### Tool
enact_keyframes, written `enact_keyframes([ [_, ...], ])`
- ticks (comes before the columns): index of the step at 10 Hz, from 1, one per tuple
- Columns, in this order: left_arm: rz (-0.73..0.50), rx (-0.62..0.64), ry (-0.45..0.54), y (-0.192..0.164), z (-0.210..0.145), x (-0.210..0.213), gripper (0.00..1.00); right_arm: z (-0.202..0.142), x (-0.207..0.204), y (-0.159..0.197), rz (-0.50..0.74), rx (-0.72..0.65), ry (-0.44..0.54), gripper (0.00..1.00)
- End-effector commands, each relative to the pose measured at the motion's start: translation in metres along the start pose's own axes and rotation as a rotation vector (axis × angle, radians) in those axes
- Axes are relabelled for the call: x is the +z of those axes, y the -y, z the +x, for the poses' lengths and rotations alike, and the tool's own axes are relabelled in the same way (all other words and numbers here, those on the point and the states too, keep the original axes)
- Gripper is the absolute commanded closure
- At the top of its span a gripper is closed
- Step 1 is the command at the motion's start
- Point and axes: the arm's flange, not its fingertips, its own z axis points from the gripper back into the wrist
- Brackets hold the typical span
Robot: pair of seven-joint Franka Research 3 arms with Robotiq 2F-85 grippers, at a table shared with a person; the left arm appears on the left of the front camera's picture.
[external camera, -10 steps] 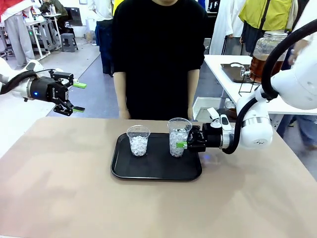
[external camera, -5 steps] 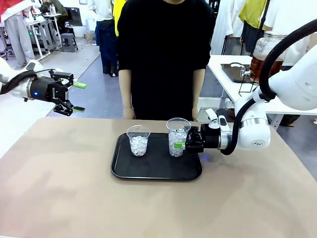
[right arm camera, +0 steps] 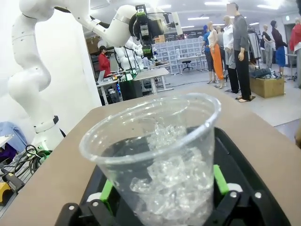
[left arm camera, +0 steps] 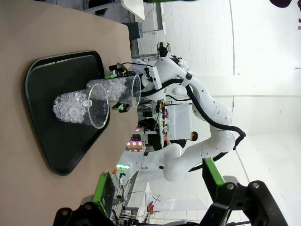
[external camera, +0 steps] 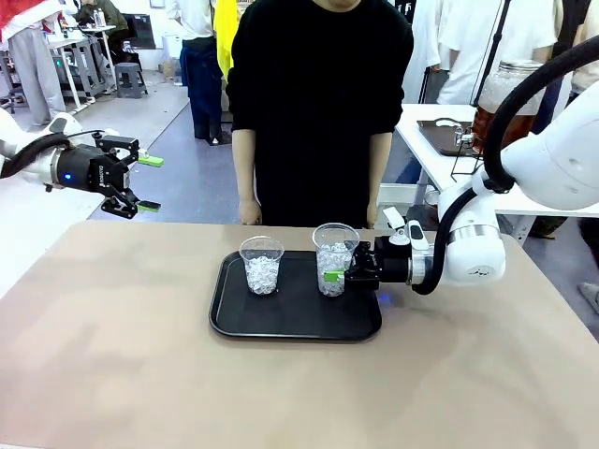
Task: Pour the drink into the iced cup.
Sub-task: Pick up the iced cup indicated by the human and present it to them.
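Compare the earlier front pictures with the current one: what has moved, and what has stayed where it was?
The right gripper has slid a little towards the robot's left and now straddles the right-hand iced cup more fully. Whether it grips the cup yet is unclear. The person across the table has shifted towards the robot's right. The left gripper, open and raised, the other iced cup and the black tray stayed put.

Grey floor (external camera: 178, 122), white side table (external camera: 430, 170), perhaps shelving (right arm camera: 188, 47) behind.
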Motion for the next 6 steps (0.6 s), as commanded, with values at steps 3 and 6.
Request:
enact_keyframes([
  [3, -0.005, -0.004, 0.002, 0.001, 0.000, 0.001, 0.00, 0.003, -0.006, 0.010, -0.032, -0.032, -0.002, 0.28],
  [6, -0.005, -0.004, 0.002, 0.001, 0.000, 0.001, 0.00, 0.013, -0.005, 0.012, -0.041, -0.032, 0.031, 0.28],
])
